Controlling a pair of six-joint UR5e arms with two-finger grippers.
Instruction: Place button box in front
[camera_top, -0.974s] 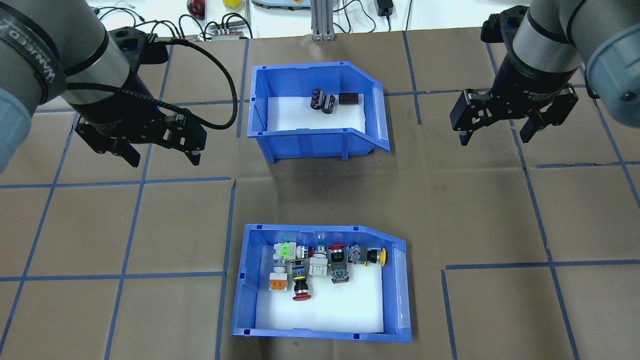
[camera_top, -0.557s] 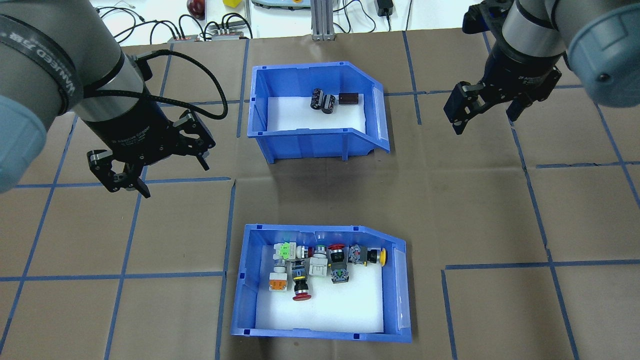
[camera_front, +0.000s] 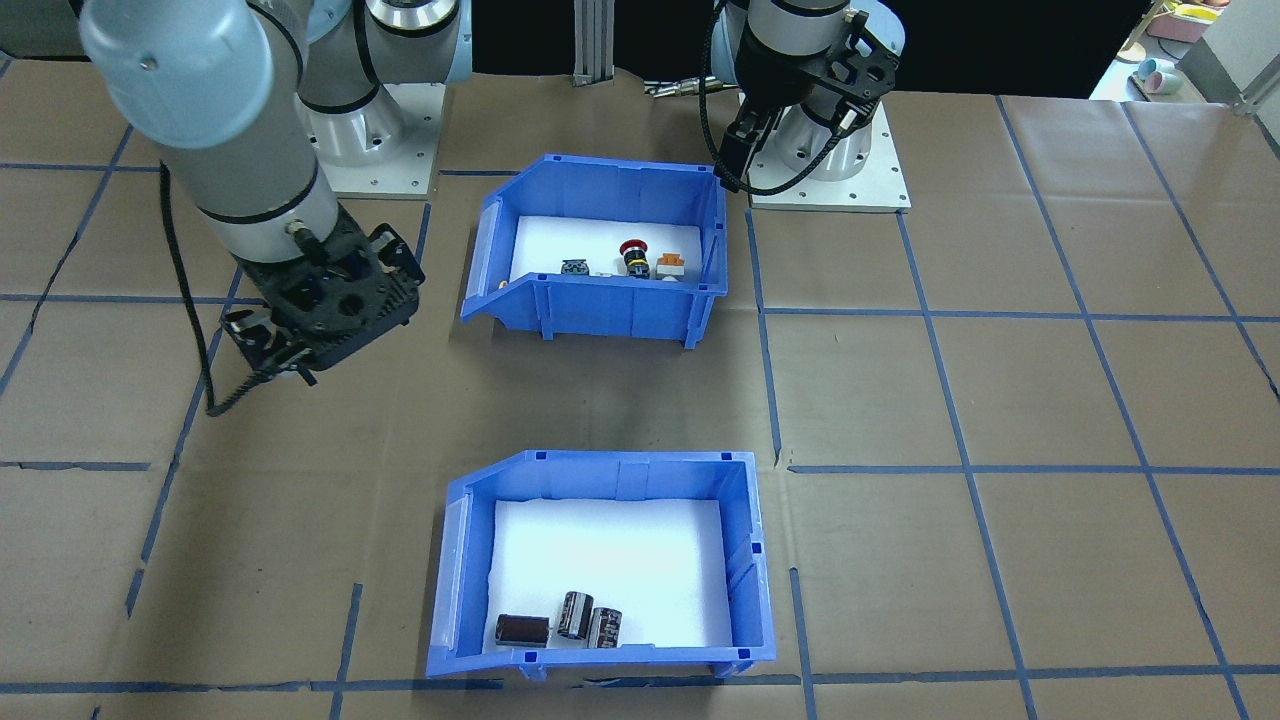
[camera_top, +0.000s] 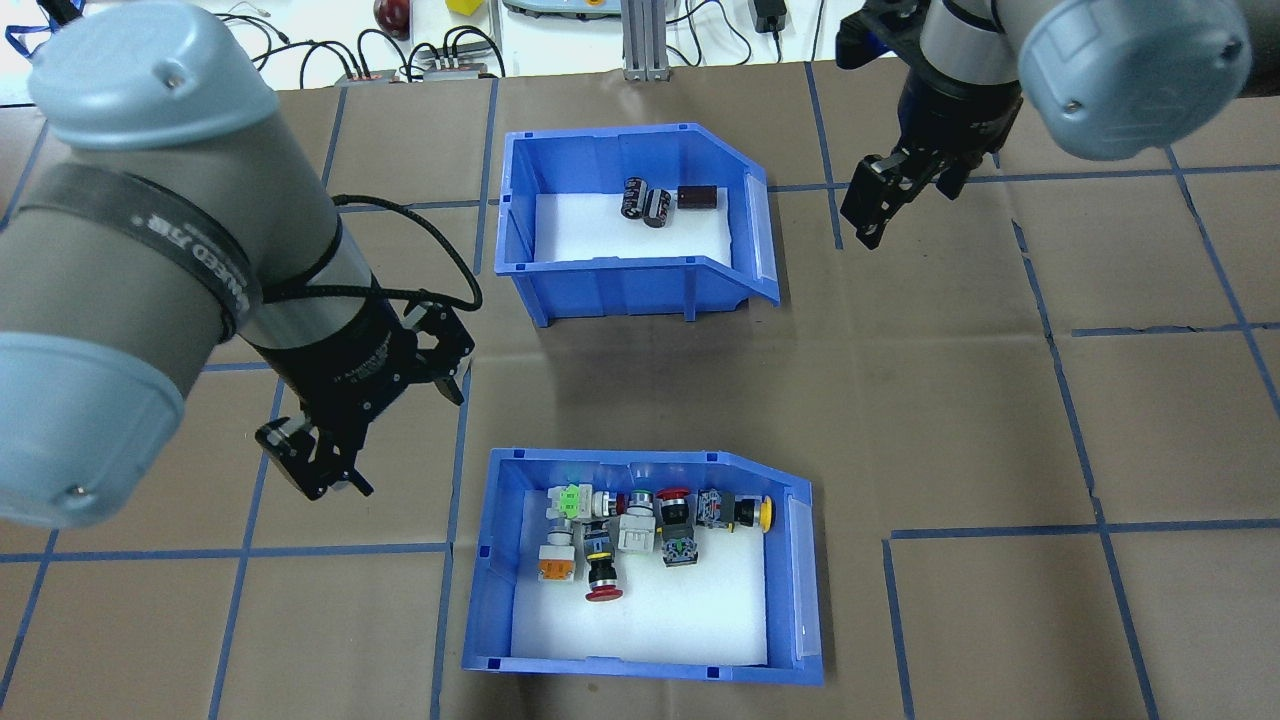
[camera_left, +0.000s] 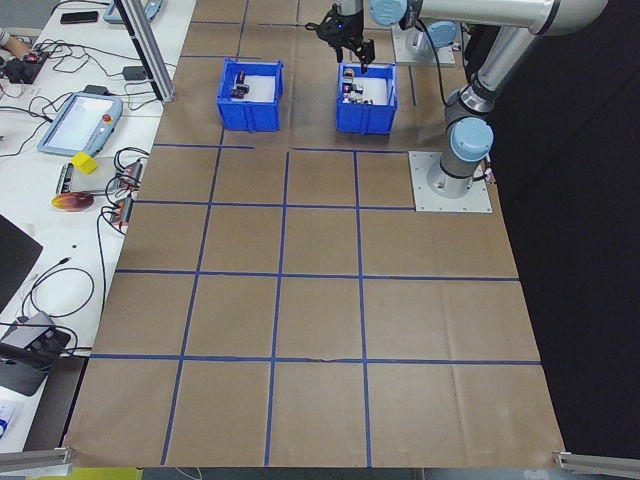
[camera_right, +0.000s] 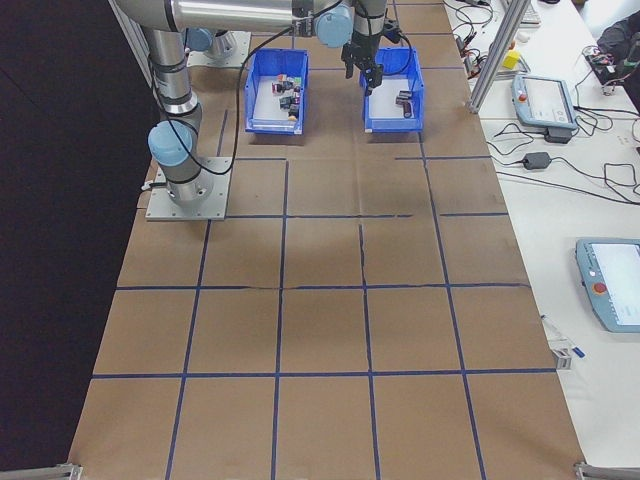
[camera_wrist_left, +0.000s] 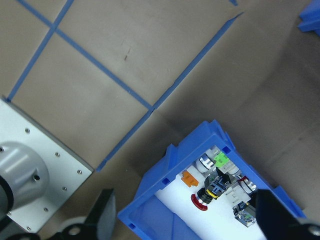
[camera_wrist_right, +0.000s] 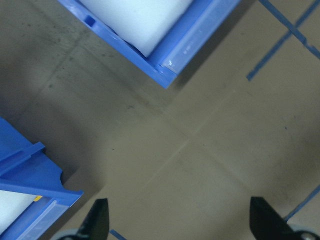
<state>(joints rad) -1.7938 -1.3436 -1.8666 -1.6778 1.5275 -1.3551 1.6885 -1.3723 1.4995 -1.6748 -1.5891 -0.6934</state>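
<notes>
The button box (camera_top: 484, 580), a blue bin with white foam and several small colourful switches, sits on the table's near side, toward the robot's base (camera_front: 590, 300). My left gripper (camera_top: 385, 440) hovers open just off the box's far-left corner, holding nothing. In the left wrist view the box (camera_wrist_left: 165, 180) lies below the open fingers (camera_wrist_left: 106, 210). My right gripper (camera_top: 905, 215) hangs open and empty, to the right of the other blue bin.
A similar blue bin (camera_top: 620, 290) holding dark cylindrical capacitors stands on the far side (camera_front: 590, 660). Brown paper with blue tape lines covers the table. Cables and tablets lie beyond the far edge (camera_top: 440, 60). The arms' base plates (camera_front: 830, 180) flank the button box.
My left gripper swung toward the robot and to the right, rotating, and now hangs by the button box. The right gripper moved left and farther away, toward the capacitor bin. Both stayed open.
</notes>
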